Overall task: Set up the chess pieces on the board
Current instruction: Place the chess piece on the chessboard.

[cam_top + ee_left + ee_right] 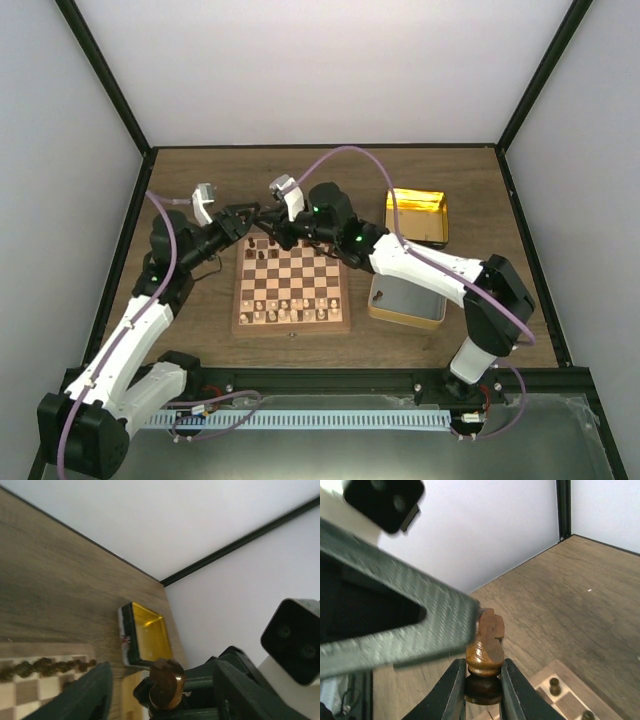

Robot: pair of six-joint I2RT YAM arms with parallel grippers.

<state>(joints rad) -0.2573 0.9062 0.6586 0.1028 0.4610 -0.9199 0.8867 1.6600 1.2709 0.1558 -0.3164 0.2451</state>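
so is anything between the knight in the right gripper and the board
No. The right gripper holds the knight by its base near the board's far edge, but the left gripper's open fingers flank it, one close against its head. Below, nothing visible blocks it.

You have two arms, each ending in one gripper: the left gripper [162, 690] and the right gripper [483, 680], so two in all. One chessboard [240, 300] lies on the table [450, 170]. You can count one dark brown knight [486, 652] off the board.

Toward the table's right edge there are two tin halves: one gold tin [417, 215] farther back and one grey-lined tin half [407, 298] nearer.

Along the board's near edge you have two rows of pale chessmen [290, 312], too small to count singly. At its far left corner there are two short rows of dark chessmen [262, 250], too blurred to number.
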